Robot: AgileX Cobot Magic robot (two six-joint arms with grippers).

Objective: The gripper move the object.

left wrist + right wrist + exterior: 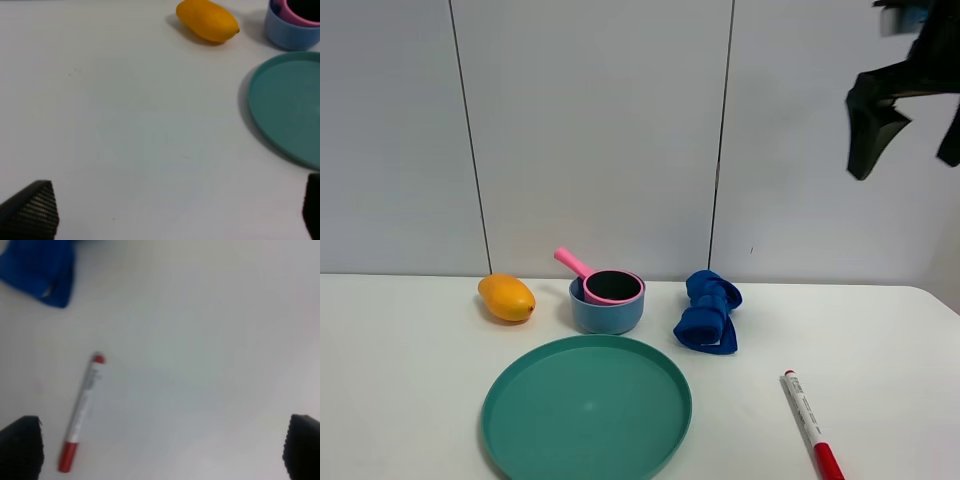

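Observation:
The pink saucepan (613, 287) sits inside a light blue bowl (607, 314) at the back middle of the white table, with its dark inside facing up and its handle pointing back-left. Its rim also shows at the edge of the left wrist view (298, 14). My right gripper (910, 150) hangs high in the air at the upper right, far from the pan, open and empty; the right wrist view (162, 450) shows its two tips wide apart. My left gripper (170, 215) is open and empty over bare table left of the plate; it is out of the exterior view.
An orange mango (506, 297) lies left of the bowl. A teal plate (586, 412) lies in front of the bowl. A blue cloth (708, 312) lies right of the bowl. A red-capped marker (812, 424) lies at the front right. A grey panelled wall stands behind the table.

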